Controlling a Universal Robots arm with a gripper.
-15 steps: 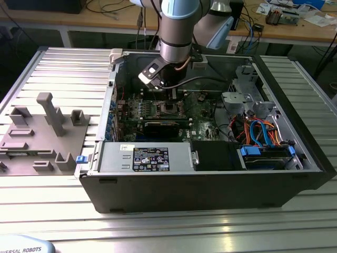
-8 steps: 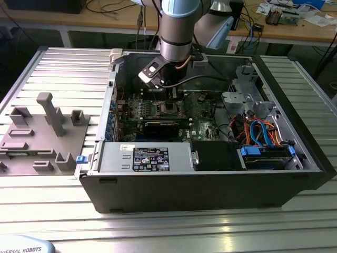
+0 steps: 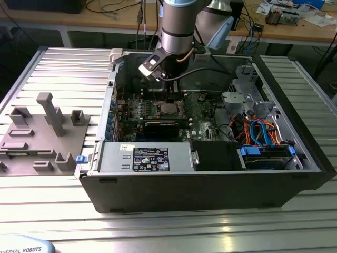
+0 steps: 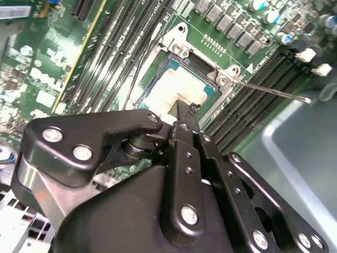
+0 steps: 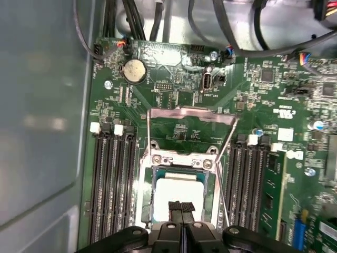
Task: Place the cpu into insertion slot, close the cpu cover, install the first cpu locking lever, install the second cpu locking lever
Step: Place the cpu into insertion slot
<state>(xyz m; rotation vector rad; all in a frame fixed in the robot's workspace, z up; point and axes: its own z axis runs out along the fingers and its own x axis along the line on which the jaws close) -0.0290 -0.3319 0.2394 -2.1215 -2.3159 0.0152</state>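
Observation:
The cpu [image 5: 176,190] lies flat in the insertion slot [image 5: 181,158], its pale silvery top [image 4: 168,87] facing up inside the metal rim [image 4: 179,47]. My gripper [image 5: 181,208] is shut, and its joined tips [image 4: 180,108] hang right over the chip's near edge; I cannot tell if they touch it. The cpu cover [image 5: 192,113] looks raised off the socket, with green board showing through its window. A thin lever wire [image 4: 274,92] sticks out sideways from one socket corner. In the exterior view my gripper [image 3: 169,95] hangs above the socket [image 3: 169,109] inside the open computer case.
Long black memory slots [image 5: 110,184] [image 5: 247,179] flank the socket. A grey case wall [image 5: 42,132] runs close beside the board. Cables [image 5: 253,31] hang beyond the board. A power supply [image 3: 145,158], a drive bay [image 3: 263,153] and a grey fixture plate [image 3: 42,132] sit nearby.

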